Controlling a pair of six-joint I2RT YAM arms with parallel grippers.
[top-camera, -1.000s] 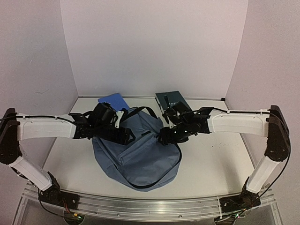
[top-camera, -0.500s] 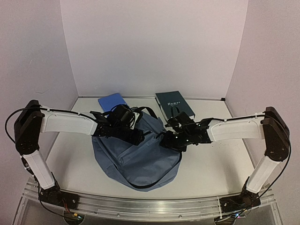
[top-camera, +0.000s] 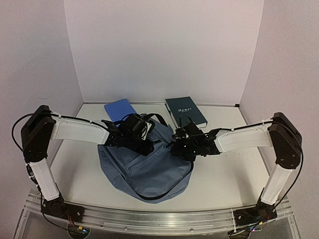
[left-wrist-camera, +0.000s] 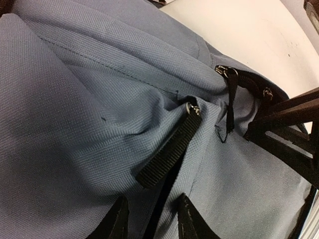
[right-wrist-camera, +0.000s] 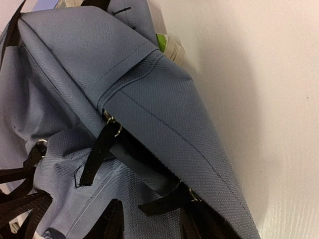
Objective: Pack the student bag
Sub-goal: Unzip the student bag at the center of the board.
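Observation:
The student bag [top-camera: 144, 172], a slate-blue backpack, lies in the middle of the table. My left gripper [top-camera: 147, 145] is low over its upper left part. In the left wrist view this gripper [left-wrist-camera: 152, 220] is open, with its jaws straddling the fabric [left-wrist-camera: 75, 124] just below a black zipper pull [left-wrist-camera: 167, 152]. My right gripper [top-camera: 176, 148] is at the bag's upper right edge. In the right wrist view it [right-wrist-camera: 149, 221] is open, and a black zipper pull [right-wrist-camera: 162, 201] lies between its fingertips at the dark zipper gap. A second pull [right-wrist-camera: 99, 149] hangs further up.
A blue book [top-camera: 119, 108] and a dark teal book [top-camera: 185, 110] lie behind the bag near the back wall. A white-and-green thing [right-wrist-camera: 168, 47] peeks from under the bag's far edge. The white table [top-camera: 224, 174] extends to the right.

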